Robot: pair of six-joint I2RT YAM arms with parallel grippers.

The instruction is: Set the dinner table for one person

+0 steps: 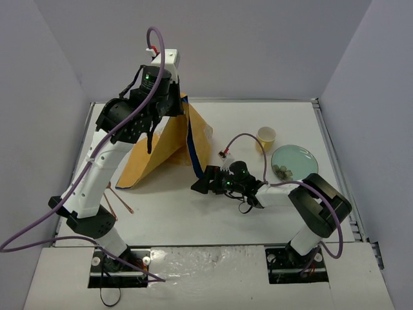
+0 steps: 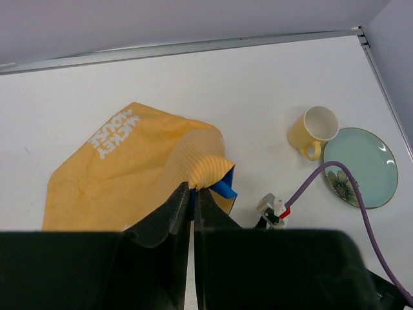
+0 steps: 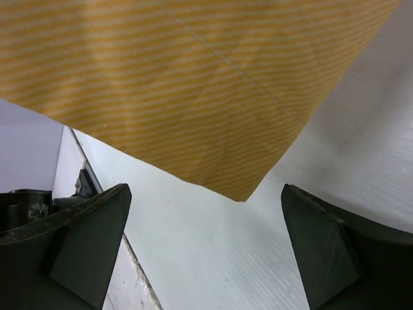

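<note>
1. Left gripper is pressed together on a bunched fold of the orange-yellow cloth and held high, so the cloth hangs like a tent with its lower edge resting on the worktop. Thin brown sticks, probably chopsticks, lie beside the left arm.
2. Cloth looks soft, light and limp, so it drapes and won't hold a shape. One pinch point gives a cone, not a flat mat. Best holds are probably the corners or the blue hem.
3. Right gripper is spread wide, low over the worktop. A free corner of the cloth hangs just ahead of the jaws, untouched.
4. Yellow mug stands upright just beside the teal plate, far right, well apart from the cloth. Both look ceramic: stiff, breakable, slick glaze. Take the mug by handle or rim, the plate by its rim.
5. Worktop is white, matte, flat and rigid, walled on three sides, under everything. It's fixed, so nothing to grasp. It looks smooth, so expect the cloth and plate to slide if dragged.
</note>
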